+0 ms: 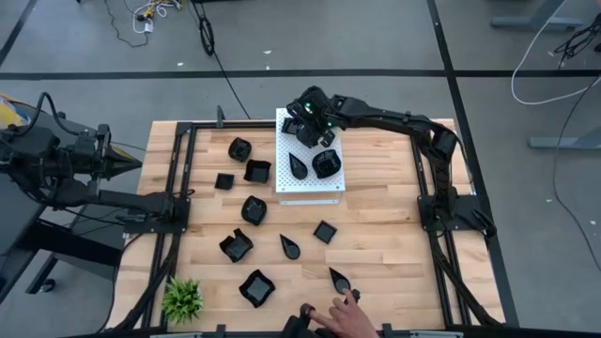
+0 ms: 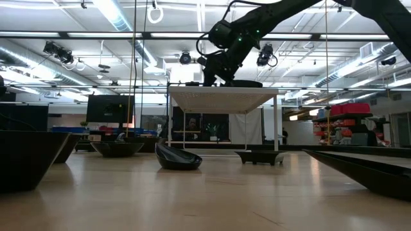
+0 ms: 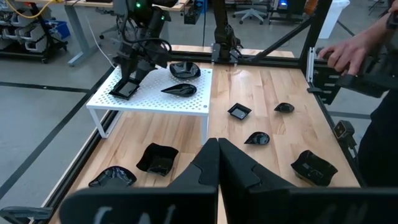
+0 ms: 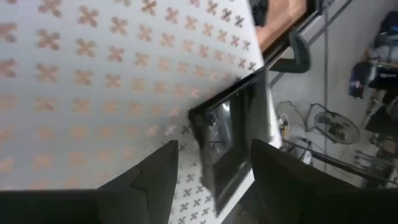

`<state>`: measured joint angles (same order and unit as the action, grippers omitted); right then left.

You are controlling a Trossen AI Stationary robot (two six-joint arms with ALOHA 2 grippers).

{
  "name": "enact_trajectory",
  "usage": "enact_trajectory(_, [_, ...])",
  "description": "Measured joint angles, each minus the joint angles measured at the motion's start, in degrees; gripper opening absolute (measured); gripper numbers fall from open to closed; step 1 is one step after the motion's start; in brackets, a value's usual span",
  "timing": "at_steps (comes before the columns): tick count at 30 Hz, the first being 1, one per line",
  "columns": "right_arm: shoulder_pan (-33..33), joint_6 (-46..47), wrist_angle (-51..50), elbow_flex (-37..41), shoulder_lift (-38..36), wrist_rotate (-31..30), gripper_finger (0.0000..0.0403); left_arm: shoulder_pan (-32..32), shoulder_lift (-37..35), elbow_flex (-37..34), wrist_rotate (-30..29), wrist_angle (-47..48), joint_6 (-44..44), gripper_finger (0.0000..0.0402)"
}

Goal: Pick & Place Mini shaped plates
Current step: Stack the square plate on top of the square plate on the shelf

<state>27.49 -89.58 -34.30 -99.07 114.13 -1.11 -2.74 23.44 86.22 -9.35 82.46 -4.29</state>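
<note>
Grey floor (image 1: pixel 310 38) with dark seams and loose cables (image 1: pixel 150 14) at upper left; ceiling strip lights (image 2: pixel 122 16), office chairs (image 3: pixel 252 12) far back.

We see even, bright light from ceiling strip lamps (image 2: pixel 122 16) — shadows on the wooden table (image 1: pixel 376 253) are soft. In the low view the near dishes are blurred — dark silhouettes.

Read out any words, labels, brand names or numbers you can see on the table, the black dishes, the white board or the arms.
None can be read.
White board: only a pattern of cross-shaped holes, no lettering.
Black dishes, such as the teardrop dish: plain glossy black, no marks.
Right gripper and left gripper: no legible label.
Room behind the table in the low view: signs too small to read.
</note>
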Motion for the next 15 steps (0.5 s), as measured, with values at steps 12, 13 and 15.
enact_trajectory(12, [0.0, 0.1, 0.3, 0.0, -0.1, -3.0, 0.0204, 0.0, 0.0, 0.0, 0.0, 0.0, 0.0, 0.0003])
enact_trajectory(13, [0.0, 0.2, 0.3, 0.0, -0.1, -3.1, 0.0204, 0.0, 0.0, 0.0, 0.0, 0.0, 0.0, 0.0003])
enact_trajectory(15, [0.0, 0.4, 0.2, 0.0, -0.1, -4.0, 0.0203, 0.0, 0.0, 0.0, 0.0, 0.0, 0.0, 0.0003])
